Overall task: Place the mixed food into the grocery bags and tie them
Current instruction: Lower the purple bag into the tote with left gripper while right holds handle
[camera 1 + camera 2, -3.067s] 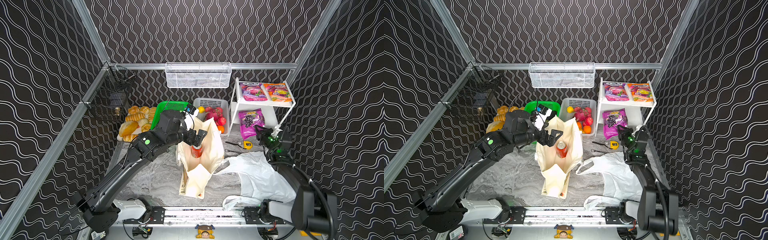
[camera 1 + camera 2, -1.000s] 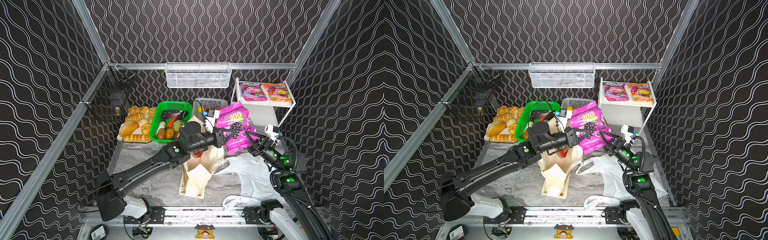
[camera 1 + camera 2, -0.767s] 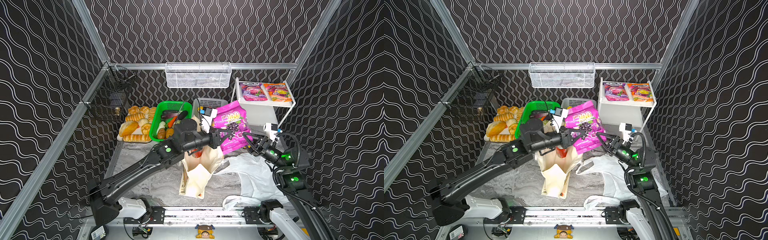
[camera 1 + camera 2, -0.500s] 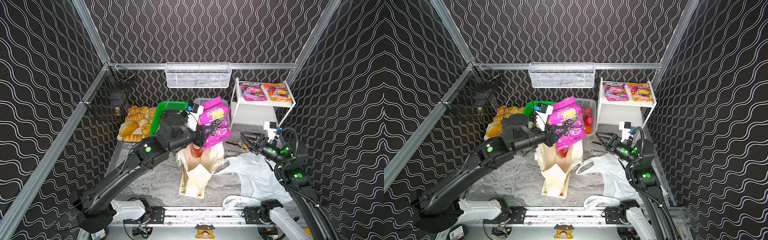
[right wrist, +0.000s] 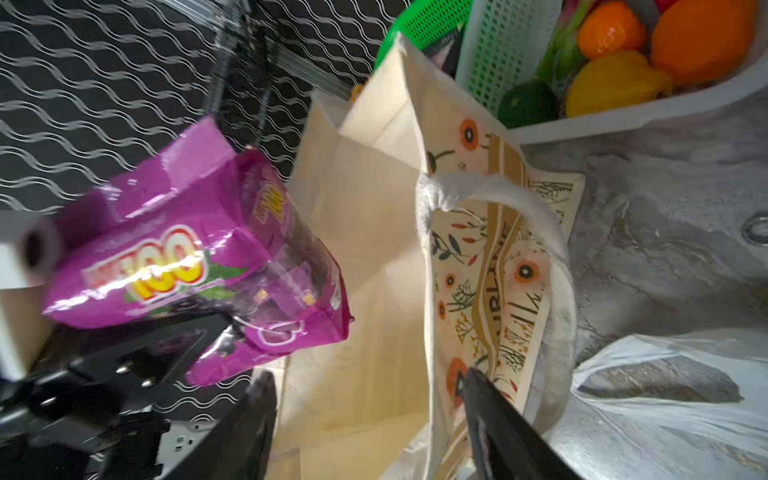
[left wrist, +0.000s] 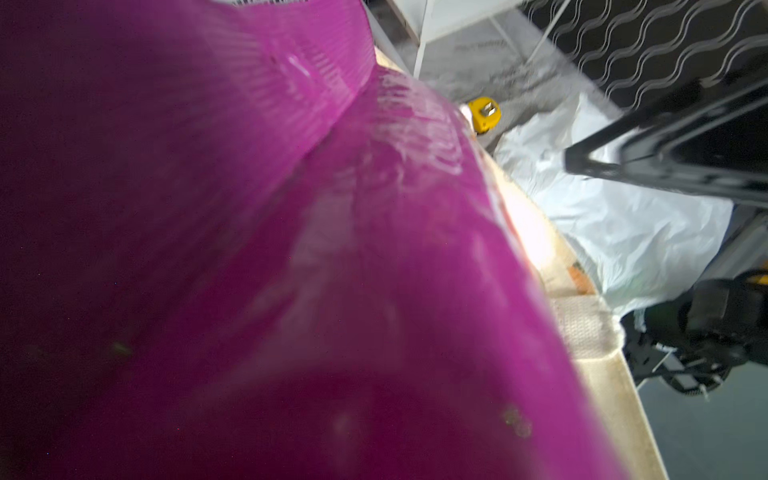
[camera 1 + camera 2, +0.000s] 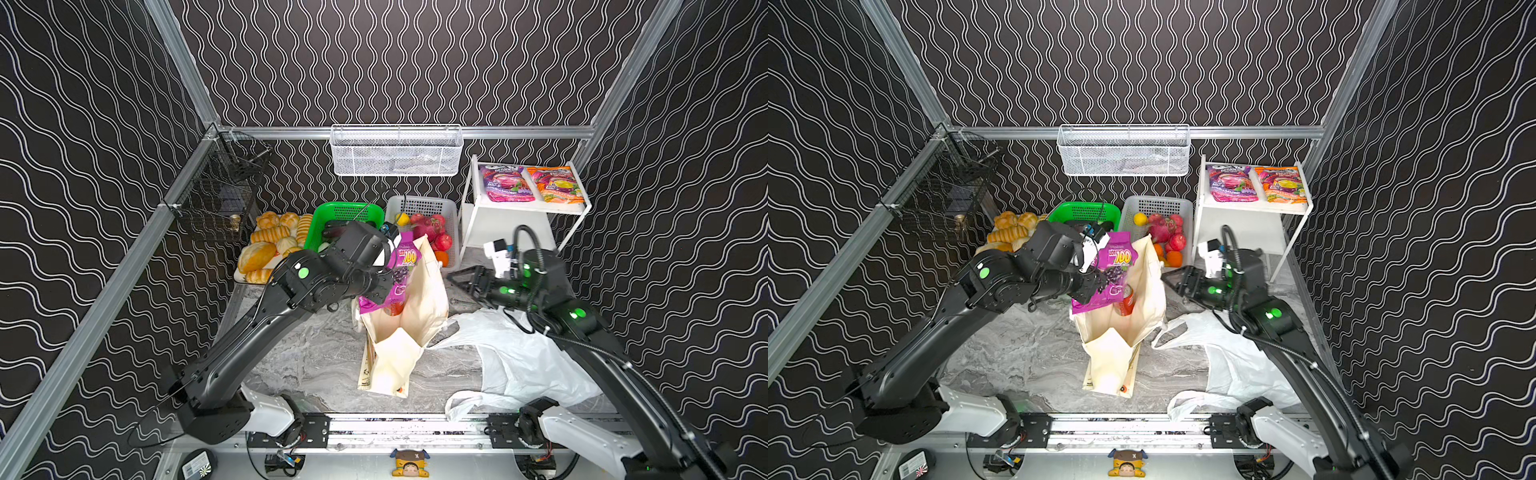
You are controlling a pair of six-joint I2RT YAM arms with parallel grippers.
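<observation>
In both top views my left gripper (image 7: 384,286) (image 7: 1094,286) is shut on a purple snack packet (image 7: 400,270) (image 7: 1115,270), which hangs tilted over the open mouth of the cream tote (image 7: 405,340) (image 7: 1121,336). A red can (image 7: 394,308) (image 7: 1126,299) stands inside the tote. The packet (image 6: 291,249) fills the left wrist view and hides the jaws. My right gripper (image 7: 455,279) (image 7: 1169,278) (image 5: 368,376) is open and empty, just right of the tote's printed side (image 5: 490,266). The white plastic bag (image 7: 528,365) (image 7: 1237,365) lies flat under the right arm.
At the back stand a green basket (image 7: 347,212), a white basket of fruit (image 7: 424,205), a tray of bread (image 7: 270,245) and a white shelf (image 7: 515,208) with two snack packets. A wire basket (image 7: 395,149) hangs on the wall. A yellow tape measure (image 6: 482,110) lies on the table.
The right gripper opened, let go of the purple packet and moved left toward the tote. The left gripper carried the packet left and down over the tote's mouth.
</observation>
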